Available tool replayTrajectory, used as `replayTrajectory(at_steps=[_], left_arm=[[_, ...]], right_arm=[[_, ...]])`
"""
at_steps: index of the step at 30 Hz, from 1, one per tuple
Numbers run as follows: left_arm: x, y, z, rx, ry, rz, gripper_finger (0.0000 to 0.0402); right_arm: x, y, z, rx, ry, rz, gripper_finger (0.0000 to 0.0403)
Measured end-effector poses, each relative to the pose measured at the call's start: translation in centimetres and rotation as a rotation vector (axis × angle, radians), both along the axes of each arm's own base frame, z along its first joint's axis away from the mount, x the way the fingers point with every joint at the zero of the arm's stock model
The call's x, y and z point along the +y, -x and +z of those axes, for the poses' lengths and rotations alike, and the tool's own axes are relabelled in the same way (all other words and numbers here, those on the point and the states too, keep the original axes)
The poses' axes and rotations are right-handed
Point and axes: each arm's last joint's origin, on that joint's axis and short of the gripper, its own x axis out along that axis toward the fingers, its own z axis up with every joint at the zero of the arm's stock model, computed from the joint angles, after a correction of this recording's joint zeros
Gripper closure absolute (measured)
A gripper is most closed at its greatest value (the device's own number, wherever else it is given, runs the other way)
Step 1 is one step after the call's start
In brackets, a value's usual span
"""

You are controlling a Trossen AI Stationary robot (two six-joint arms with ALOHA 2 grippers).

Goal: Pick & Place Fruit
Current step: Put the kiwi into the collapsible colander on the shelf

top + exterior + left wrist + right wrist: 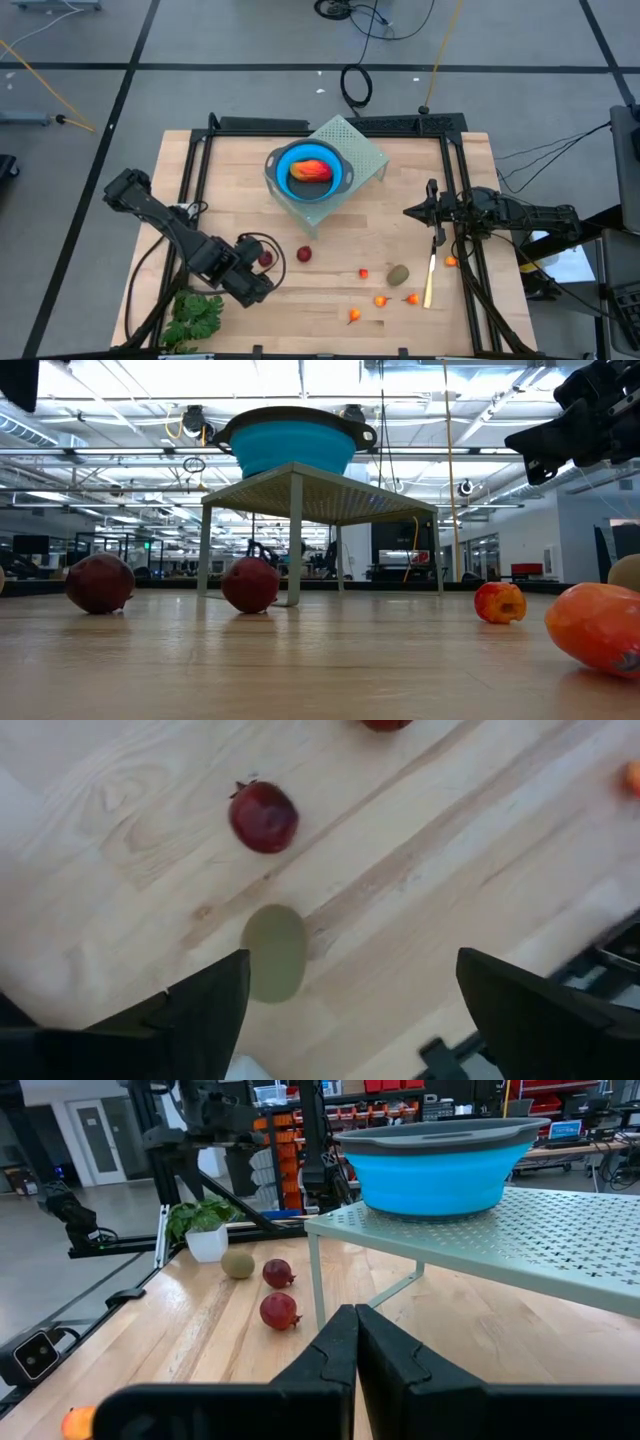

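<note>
Left wrist view shows the left gripper (345, 1010) with its two fingers spread wide and nothing between them. An olive-brown oval (274, 952) lies on the wood below the gap, apart from both fingers. Just beyond it lies one dark-red ball (263, 816), and a second dark-red ball (385, 723) is cut by the picture's edge.

From above, this gripper (250, 268) hangs over the near left part of the table (340, 240), with the first ball (265, 258) beside it and the second (303, 254) a little further to the right. A leafy green bunch (195, 315) lies at the near left corner.

On the right, the right gripper (412, 212) is closed and empty, above the table's right side. A second olive-brown oval (398, 274) and a thin yellow stick (429, 280) lie near it. I count five tiny orange-red pieces, for example one (354, 315) near the front edge.

One red-orange piece (311, 171) is inside the blue bowl (276, 166), which stands on a pale green perforated stand (362, 148).
</note>
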Motion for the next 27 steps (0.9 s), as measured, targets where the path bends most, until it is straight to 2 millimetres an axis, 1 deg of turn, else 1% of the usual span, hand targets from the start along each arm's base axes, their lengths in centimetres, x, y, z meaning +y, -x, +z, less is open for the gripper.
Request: replayTrajectory(at_steps=[8, 13, 18, 27], left_arm=[[0.2, 0.7, -3.2, 0.107, 0.028, 0.013, 0.0048], [0.2, 1.0, -4.8, 0.131, 0.036, 0.028, 0.0048], [0.2, 1.1, -5.3, 0.134, 0.036, 0.04, 0.0048], [-0.2, 1.4, -5.3, 0.135, 0.031, -0.011, 0.0048]], right_arm=[[0.0, 0.0, 0.0, 0.0, 0.0, 0.0, 0.0403], [0.0, 0.0, 0.0, 0.0, 0.0, 0.0, 0.0403], [0.0, 0.0, 0.0, 0.0, 0.0, 0.0, 0.0403], [0.0, 0.0, 0.0, 0.0, 0.0, 0.0, 0.0403]])
